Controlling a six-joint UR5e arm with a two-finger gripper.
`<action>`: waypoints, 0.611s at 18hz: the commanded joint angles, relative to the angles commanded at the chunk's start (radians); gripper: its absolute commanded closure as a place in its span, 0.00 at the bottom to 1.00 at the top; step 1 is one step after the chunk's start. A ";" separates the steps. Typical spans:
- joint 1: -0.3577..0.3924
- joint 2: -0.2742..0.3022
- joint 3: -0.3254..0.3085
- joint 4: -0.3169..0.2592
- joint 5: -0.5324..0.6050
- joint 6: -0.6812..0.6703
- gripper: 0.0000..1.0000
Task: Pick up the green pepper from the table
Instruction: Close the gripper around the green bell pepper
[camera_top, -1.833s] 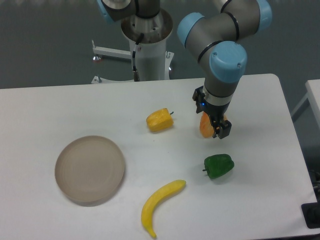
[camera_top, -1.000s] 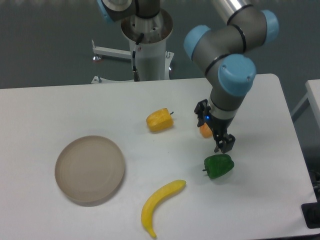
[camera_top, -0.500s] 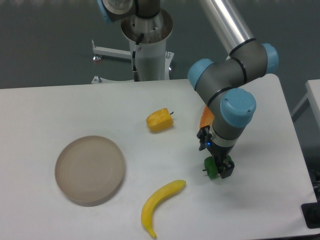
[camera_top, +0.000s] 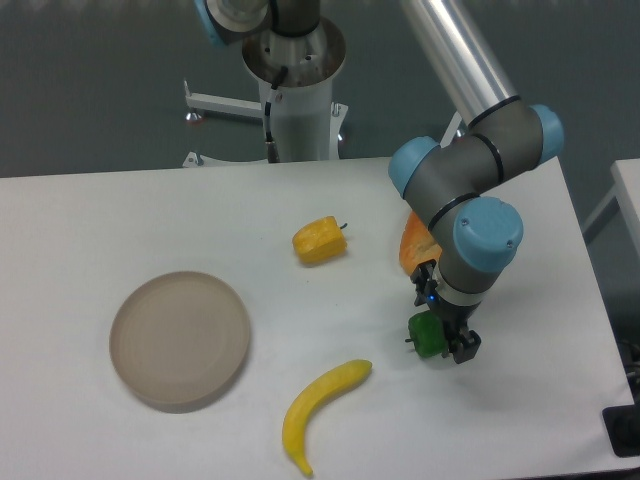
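The green pepper (camera_top: 424, 337) lies on the white table (camera_top: 120, 220) at the right of centre, dark green and glossy; only its left half shows. My gripper (camera_top: 446, 335) is low over it, pointing down, with one dark finger (camera_top: 465, 346) at the pepper's right side and the other finger in view on the far side. The jaws look spread about as wide as the pepper, so I read the gripper as open. The pepper still rests on the table.
An orange pepper (camera_top: 411, 250) lies just behind my wrist, partly hidden by the arm. A yellow pepper (camera_top: 319, 240) sits at the centre. A banana (camera_top: 322, 410) lies at the front. A round beige plate (camera_top: 180, 338) is at the left. The robot base (camera_top: 300, 90) stands behind the table.
My gripper came forward from over the orange pepper and dropped down onto the green pepper, then shifted slightly right. The pepper has not moved.
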 joint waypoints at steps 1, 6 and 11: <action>0.000 -0.002 -0.002 0.000 0.000 0.000 0.00; -0.014 -0.054 0.023 0.003 0.015 0.002 0.00; -0.021 -0.067 0.046 -0.009 0.046 0.005 0.44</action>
